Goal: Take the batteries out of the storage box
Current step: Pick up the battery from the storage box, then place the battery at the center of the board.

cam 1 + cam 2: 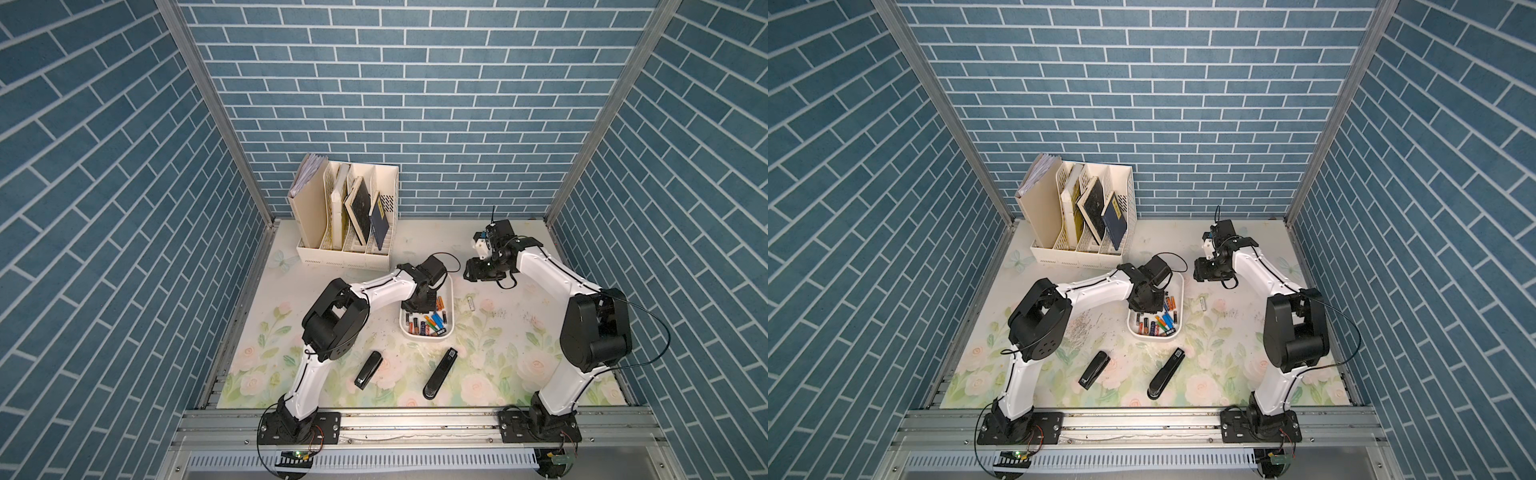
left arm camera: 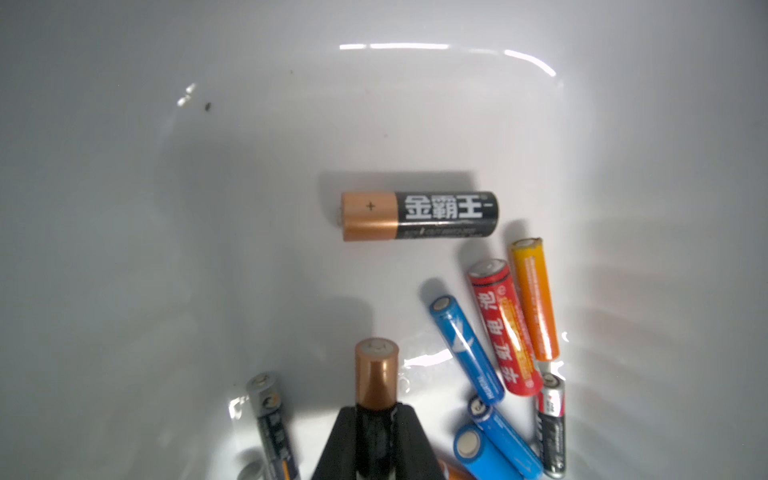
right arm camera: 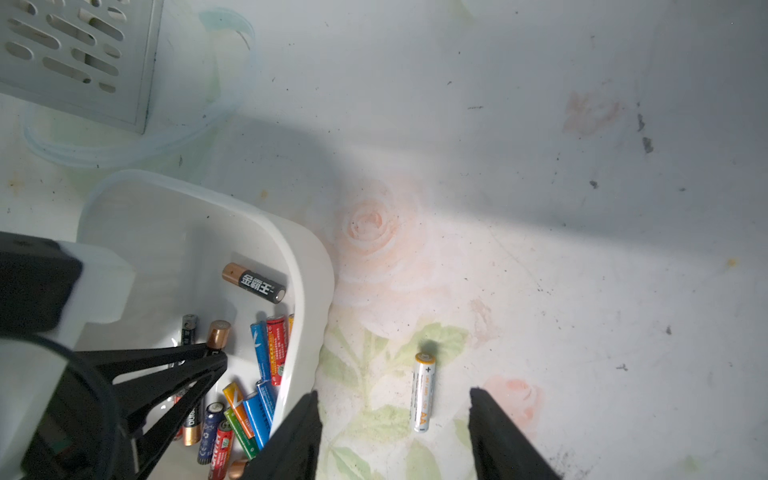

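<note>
Mid-frame, left gripper (image 2: 378, 411) pinches one copper-tipped battery (image 2: 376, 370), its body hidden; right gripper (image 3: 394, 392) gapes near one white battery (image 3: 423, 392); our left arm (image 1: 382, 289) half-covers storage box (image 1: 451, 303) mid-frame; two staplers (image 1: 368, 370) (image 1: 440, 373).

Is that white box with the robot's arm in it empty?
Not empty: the white storage box holds many batteries; one white AA battery lies outside on the floral mat.

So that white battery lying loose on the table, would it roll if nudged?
Probably. The white battery is a smooth cylinder lying on its side on the flat table, so a sideways nudge would likely roll it. It looks rigid, so a grip shouldn't bend it.
</note>
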Motion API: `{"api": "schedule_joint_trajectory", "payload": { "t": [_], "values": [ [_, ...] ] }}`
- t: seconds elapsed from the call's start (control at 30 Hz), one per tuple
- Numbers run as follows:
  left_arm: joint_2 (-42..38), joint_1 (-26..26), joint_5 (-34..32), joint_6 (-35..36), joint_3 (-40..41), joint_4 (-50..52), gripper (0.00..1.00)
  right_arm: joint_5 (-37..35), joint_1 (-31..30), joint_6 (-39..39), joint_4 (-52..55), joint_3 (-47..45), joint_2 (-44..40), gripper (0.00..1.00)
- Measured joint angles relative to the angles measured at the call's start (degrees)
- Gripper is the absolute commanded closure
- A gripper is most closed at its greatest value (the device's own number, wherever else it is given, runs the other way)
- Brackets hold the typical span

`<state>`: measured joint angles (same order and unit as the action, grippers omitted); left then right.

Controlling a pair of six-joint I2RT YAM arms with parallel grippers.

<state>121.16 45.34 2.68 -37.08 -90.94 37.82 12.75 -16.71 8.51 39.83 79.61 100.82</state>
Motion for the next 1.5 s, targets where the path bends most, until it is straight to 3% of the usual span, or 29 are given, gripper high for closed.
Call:
{"api": "schedule_joint_trajectory", "payload": {
  "t": [0.6,0.93,1.17,1.5],
  "values": [
    [-13.7,-6.5,2.3,1.3,0.7,0.2,0.81,1.0,-1.6,0.1,0.8,4.5,0.4,0.4],
    [-20.9,-13.4,2.6,3.6,11.3,-0.6,0.81,0.8,-5.5,0.5,2.2,7.2,1.5,0.4],
    [-20.6,-14.1,3.7,4.9,19.2,-3.3,0.81,0.1,-8.6,1.7,3.1,7.9,2.1,0.4],
    [-13.6,-14.3,5.2,7.5,20.4,-7.8,0.81,-0.7,-10.7,3.3,3.8,7.9,2.2,0.4]
  ]
}}
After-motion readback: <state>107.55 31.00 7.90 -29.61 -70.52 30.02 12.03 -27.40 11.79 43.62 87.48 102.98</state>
